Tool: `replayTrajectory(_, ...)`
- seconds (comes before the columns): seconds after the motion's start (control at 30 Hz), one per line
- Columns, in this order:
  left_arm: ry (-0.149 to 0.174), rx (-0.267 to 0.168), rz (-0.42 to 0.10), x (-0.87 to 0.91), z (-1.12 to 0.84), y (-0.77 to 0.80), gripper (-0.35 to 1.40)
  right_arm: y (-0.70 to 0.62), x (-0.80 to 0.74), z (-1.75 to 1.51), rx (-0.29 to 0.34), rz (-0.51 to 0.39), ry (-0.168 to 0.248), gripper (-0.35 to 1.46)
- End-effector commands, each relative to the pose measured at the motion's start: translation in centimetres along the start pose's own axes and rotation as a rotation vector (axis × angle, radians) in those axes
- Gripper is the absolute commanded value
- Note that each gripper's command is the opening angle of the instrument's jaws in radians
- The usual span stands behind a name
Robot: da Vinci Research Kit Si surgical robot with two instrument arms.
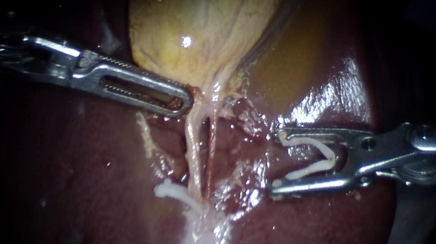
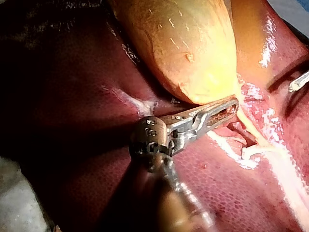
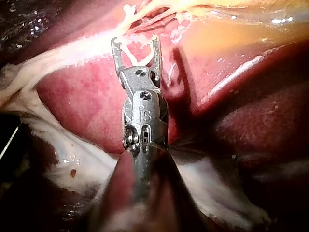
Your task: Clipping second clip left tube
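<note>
So, my right instrument [image 1: 277, 161]: its jaws stand wide apart with an open white V, the loaded clip [image 1: 332, 159], seated between them, one leg lying along each jaw. The mouth of that V faces across the field toward the middle, and it's not around anything yet, just parked over bare liver [image 1: 73, 174].

My left instrument [image 1: 186, 101] has its jaws pressed together, and as far as I can tell they're pinching tissue right at the neck of the gallbladder [image 1: 200, 18] and holding it up.

Now the bit that matters. The left tube [image 1: 193, 150] is the pale one. It runs lengthwise from that neck, just beside the left jaws' tips, down to the clip on the tube [image 1: 174, 191], a white one sitting across its lower end. So its long axis is roughly square to the way my loaded clip is pointing, which is good.

The annoying part is the thinner, redder right tube [image 1: 209, 159]. It sits just beside the pale one, on my clip's side, between me and the target.

The left instrument is nearer but busy. I reckon the right one has to travel across and catch only the pale tube, somewhere above the seated clip.
</note>
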Motion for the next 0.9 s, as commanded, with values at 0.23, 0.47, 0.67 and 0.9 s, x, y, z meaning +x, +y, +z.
replayTrajectory(0.23,-0.005,-0.007,-0.006,0.04,-0.17,0.16,-0.35,0.0,0.02,0.02,-0.001,0.001,0.0,0.5)
replayTrajectory(0.47,-0.007,-0.01,-0.011,0.06,-0.33,0.32,-0.35,-0.02,0.02,0.02,0.0,0.001,0.0,0.5)
replayTrajectory(0.67,-0.002,-0.019,-0.021,0.08,-0.4,0.49,-0.35,-0.02,0.03,0.02,0.0,0.001,0.003,0.5)
replayTrajectory(0.9,0.001,-0.021,-0.017,0.09,-0.41,0.57,-0.35,-0.03,0.05,0.05,-0.001,0.002,0.012,0.5)
